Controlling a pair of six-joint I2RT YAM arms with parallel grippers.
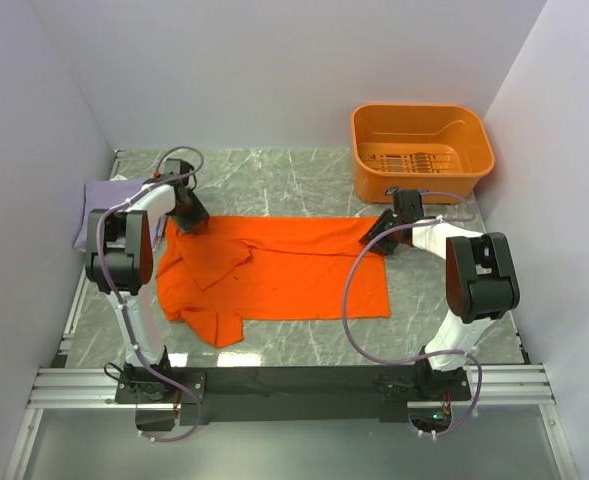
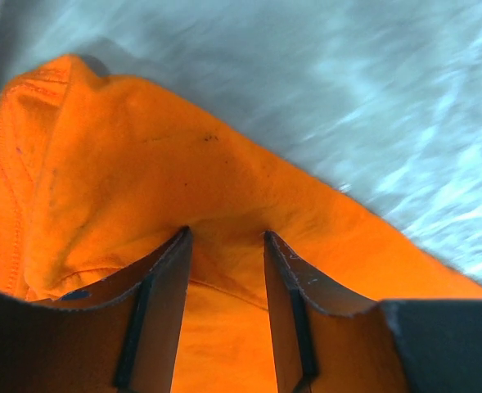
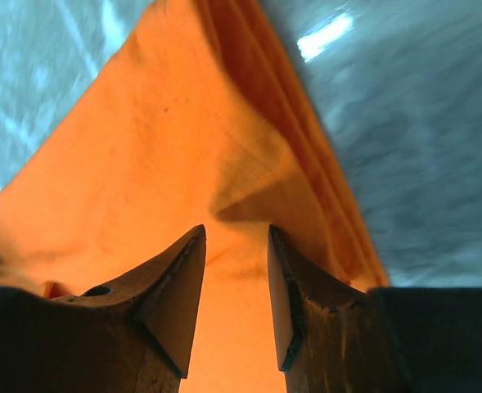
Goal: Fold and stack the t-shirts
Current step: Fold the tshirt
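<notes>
Left gripper part open over raised fold of orange t-shirt at far edge; right gripper same, other far corner; lavender t-shirt lies far-left

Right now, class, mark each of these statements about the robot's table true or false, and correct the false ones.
1. The left gripper and the right gripper are at far corners of the orange t-shirt. True.
2. The basket stands at the far right of the table. True.
3. The orange t-shirt lies inside the basket. False: it is spread on the table.
4. The lavender t-shirt is stacked on the orange one. False: it lies at the table's left edge.
</notes>
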